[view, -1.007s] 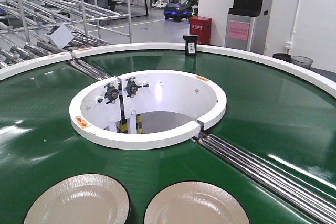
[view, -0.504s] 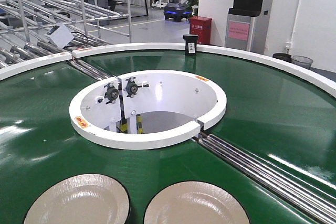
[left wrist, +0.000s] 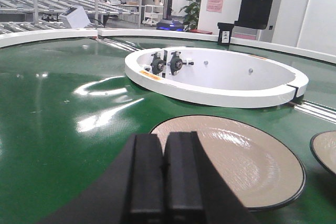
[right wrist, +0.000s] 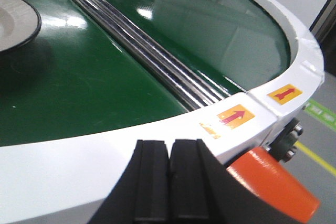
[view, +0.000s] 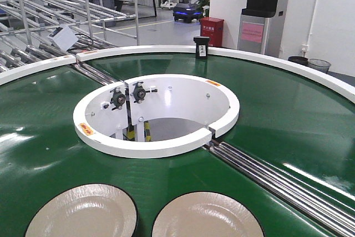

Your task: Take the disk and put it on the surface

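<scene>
Left wrist view is showing the left hand (left wrist: 163, 179) with its black fingers pressed together, gripping nothing and hanging just before a beige disk (left wrist: 236, 161) on the green conveyor belt (left wrist: 63, 108). Likewise closed and empty, the right hand (right wrist: 169, 182) is hovering over the belt's white outer rim (right wrist: 79, 156). A second disk (view: 206, 218) is lying beside the first, both cut off by the front view's lower edge. Roller racks (view: 55, 4) and a red box (view: 212, 30) are standing behind.

front view high, wrist views low (sharing belt (view: 277, 115))
</scene>
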### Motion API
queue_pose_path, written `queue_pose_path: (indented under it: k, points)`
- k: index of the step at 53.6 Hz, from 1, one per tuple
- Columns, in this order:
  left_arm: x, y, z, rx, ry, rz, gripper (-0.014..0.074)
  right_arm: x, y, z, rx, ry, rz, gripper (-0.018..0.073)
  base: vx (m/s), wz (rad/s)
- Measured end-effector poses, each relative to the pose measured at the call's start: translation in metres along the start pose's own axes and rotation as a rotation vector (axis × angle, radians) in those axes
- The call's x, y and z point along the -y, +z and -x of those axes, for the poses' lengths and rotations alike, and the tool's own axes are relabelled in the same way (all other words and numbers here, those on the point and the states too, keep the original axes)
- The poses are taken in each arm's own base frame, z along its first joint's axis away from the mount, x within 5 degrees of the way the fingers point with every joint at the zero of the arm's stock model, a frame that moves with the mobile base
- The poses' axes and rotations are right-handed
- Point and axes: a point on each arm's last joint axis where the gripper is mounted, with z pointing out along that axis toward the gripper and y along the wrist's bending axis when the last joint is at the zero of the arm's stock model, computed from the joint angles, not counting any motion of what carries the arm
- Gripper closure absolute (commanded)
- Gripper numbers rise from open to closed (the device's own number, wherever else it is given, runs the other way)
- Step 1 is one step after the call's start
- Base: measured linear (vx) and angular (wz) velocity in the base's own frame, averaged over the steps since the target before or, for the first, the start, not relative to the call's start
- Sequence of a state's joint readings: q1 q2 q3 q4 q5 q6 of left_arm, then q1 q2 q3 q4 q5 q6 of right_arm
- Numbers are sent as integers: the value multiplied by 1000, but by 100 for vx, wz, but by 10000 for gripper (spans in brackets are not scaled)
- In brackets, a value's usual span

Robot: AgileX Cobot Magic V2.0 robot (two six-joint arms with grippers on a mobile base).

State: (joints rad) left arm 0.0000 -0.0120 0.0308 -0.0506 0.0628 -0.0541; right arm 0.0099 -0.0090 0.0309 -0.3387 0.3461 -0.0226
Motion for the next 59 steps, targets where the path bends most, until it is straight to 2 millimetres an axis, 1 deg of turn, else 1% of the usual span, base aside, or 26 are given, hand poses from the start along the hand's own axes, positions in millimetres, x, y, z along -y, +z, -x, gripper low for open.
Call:
queue_pose_path:
  k: [5, 14, 15, 18, 21, 27, 31, 36, 38, 40, 46, 50, 54, 56, 59]
  points:
    - [0, 0, 0, 3, 0, 0, 598, 1, 0, 10, 110, -29, -9, 567, 0, 0]
    - [0, 0, 2, 24, 0, -1, 598, 0, -8, 37, 429, -30, -13, 567, 0, 0]
    - [0, 0, 8, 83, 0, -4, 598, 0, -19, 55, 659, -21, -11, 567, 0, 0]
    - [1, -1, 11, 111, 0, -6, 598, 1, -25, 63, 764, 18, -5, 567, 0, 0]
    - [1, -2, 17, 139, 0, -8, 598, 3, -31, 68, 854, 96, 5, 567, 0, 0]
    - [3, -5, 37, 204, 0, -14, 598, 10, -40, 75, 972, 233, -3, 567, 0, 0]
    - [5, -11, 57, 267, 0, -21, 598, 16, -45, 83, 995, 255, -29, 567, 0, 0]
    - [8, -20, 86, 355, 1, -31, 598, 26, -55, 100, 979, 258, -50, 567, 0, 0]
    - [10, -24, 98, 388, 8, -33, 598, 31, -62, 111, 971, 260, -56, 567, 0, 0]
    - [12, -30, 116, 435, 27, -33, 598, 36, -67, 122, 941, 265, -58, 567, 0, 0]
    - [16, -35, 153, 498, 84, -24, 598, 49, -72, 150, 823, 278, -49, 567, 0, 0]
    - [18, -33, 176, 516, 109, -18, 598, 56, -67, 167, 728, 298, -33, 567, 0, 0]
    - [20, -25, 192, 515, 119, -14, 598, 60, -56, 179, 630, 321, -12, 567, 0, 0]
    - [20, -18, 197, 503, 121, -13, 598, 60, -49, 183, 588, 327, -4, 567, 0, 0]
    - [20, -4, 198, 460, 123, -11, 598, 60, -34, 186, 520, 328, 9, 567, 0, 0]
